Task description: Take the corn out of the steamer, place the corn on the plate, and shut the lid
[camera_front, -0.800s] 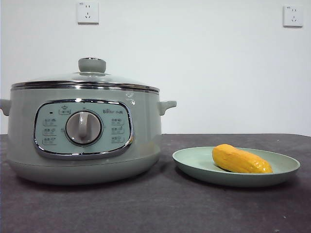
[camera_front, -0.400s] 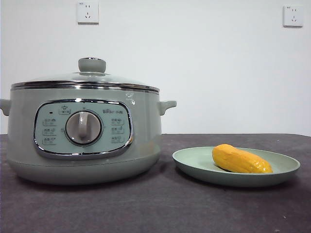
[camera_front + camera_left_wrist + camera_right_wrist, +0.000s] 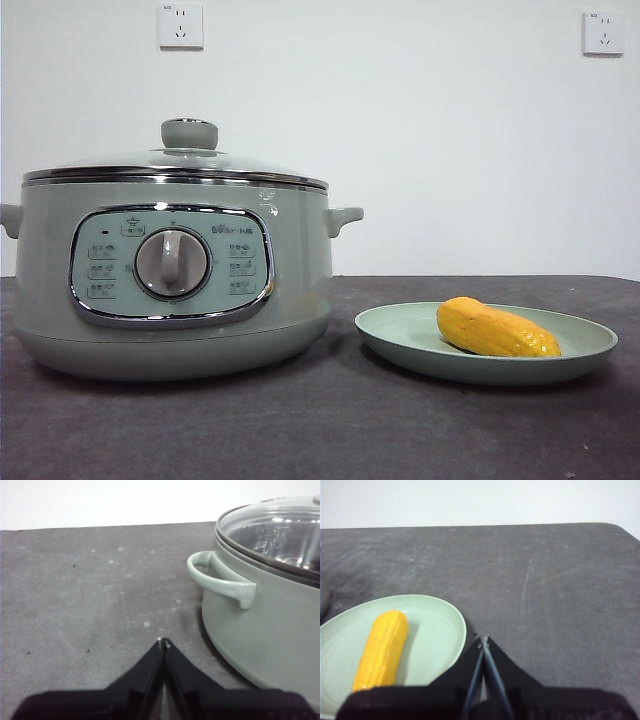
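The sage-green steamer [image 3: 175,270] stands at the left of the front view, with the glass lid [image 3: 180,162] seated on its rim. To its right the yellow corn [image 3: 495,330] lies on the pale-green plate [image 3: 400,335]. In the left wrist view my left gripper [image 3: 164,641] is shut and empty, low over the table beside the steamer's side handle [image 3: 220,580]. My right gripper [image 3: 483,640] is also shut and empty, just off the rim of the plate [image 3: 445,630] that carries the corn [image 3: 382,647]. Neither arm shows in the front view.
The dark grey table [image 3: 320,430] runs under everything, with its far edge against a white wall. Two wall sockets [image 3: 181,25] sit high on that wall. The table's rounded far corner [image 3: 620,530] appears in the right wrist view.
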Controlling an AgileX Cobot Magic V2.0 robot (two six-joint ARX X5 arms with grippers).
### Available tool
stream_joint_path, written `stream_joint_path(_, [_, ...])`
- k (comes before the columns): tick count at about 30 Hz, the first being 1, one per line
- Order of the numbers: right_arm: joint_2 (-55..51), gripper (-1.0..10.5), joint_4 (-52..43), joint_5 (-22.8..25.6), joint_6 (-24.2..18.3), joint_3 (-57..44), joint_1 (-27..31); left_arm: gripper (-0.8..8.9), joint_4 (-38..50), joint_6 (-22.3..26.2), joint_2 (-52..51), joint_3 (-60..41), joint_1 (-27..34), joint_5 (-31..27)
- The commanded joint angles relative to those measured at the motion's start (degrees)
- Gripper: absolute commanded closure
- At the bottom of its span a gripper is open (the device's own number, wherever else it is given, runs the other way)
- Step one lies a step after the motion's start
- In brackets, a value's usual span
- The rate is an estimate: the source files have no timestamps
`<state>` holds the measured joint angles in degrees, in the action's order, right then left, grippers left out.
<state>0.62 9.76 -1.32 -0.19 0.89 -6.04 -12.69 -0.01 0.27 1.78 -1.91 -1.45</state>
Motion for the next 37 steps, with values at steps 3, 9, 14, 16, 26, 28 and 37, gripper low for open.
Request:
stream_joint_path(3, [0.1, 9.5, 0.3, 0.2, 0.7, -0.5, 0.0, 8.16, 0.0, 0.1, -0.2, -0.7, 0.2, 0.1])
stream_joint_path(9, [0.1, 9.5, 0.3, 0.2, 0.7, -0.5, 0.0, 8.16, 0.0, 0.1, -0.2, -0.7, 0.2, 0.1])
stream_joint_path(14, [0.1, 9.5, 0.3, 0.2, 0.7, -0.5, 0.0, 8.16, 0.0, 0.1, -0.2, -0.7, 0.2, 0.1])
stream_joint_path(16, [0.1, 9.5, 0.3, 0.2, 0.7, -0.5, 0.0, 8.16, 0.0, 0.1, -0.2, -0.7, 0.2, 0.1])
stream_joint_path(26, [0.1, 9.5, 0.3, 0.2, 0.7, -0.5, 0.0, 8.16, 0.0, 0.1, -0.2, -0.7, 0.2, 0.1])
stream_joint_path(28, [0.1, 9.5, 0.3, 0.2, 0.7, -0.5, 0.0, 8.16, 0.0, 0.1, -0.2, -0.7, 0.2, 0.1])
stream_joint_path(37, [0.1, 9.5, 0.3, 0.2, 0.7, -0.5, 0.0, 8.16, 0.0, 0.1, -0.2, -0.7, 0.2, 0.1])
